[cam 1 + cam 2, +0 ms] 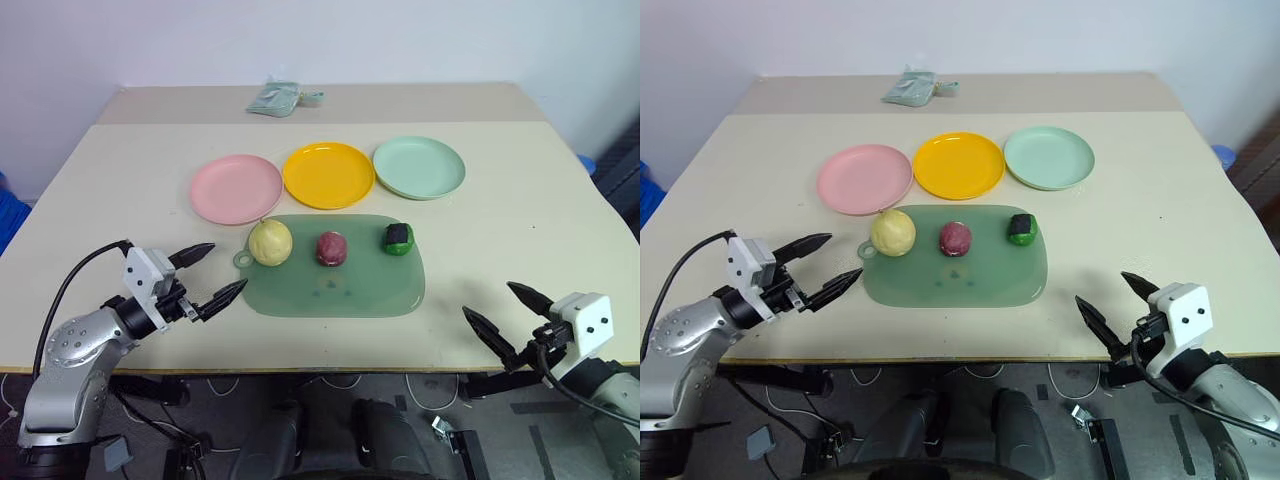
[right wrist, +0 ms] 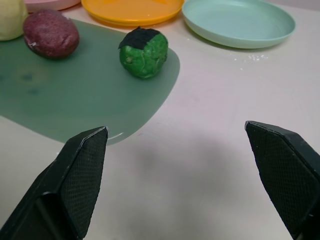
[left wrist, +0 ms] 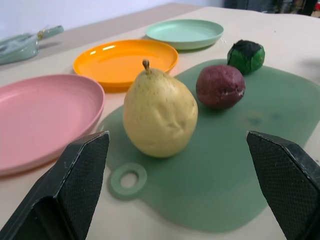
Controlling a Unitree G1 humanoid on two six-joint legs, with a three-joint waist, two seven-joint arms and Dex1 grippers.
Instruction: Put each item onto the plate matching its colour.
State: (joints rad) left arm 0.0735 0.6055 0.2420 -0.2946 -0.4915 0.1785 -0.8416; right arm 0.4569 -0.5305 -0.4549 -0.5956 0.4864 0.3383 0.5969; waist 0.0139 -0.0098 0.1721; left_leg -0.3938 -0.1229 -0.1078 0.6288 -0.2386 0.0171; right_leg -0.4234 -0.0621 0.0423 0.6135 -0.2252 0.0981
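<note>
Both grippers, left (image 1: 207, 272) and right (image 1: 505, 312), hover spread and empty over the beige table's (image 1: 120, 190) near edge, flanking the green mat (image 1: 340, 285).

No readable text — none anywhere.

counter (image 1: 120, 190): beige, two joined tops | mat (image 1: 340, 290): translucent green, laid flat near front edge | bag (image 1: 272, 98): pale green, wrinkled, placed at far edge

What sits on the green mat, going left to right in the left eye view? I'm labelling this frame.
Yellow pear → dark red ball → green lump with a black band.
</note>
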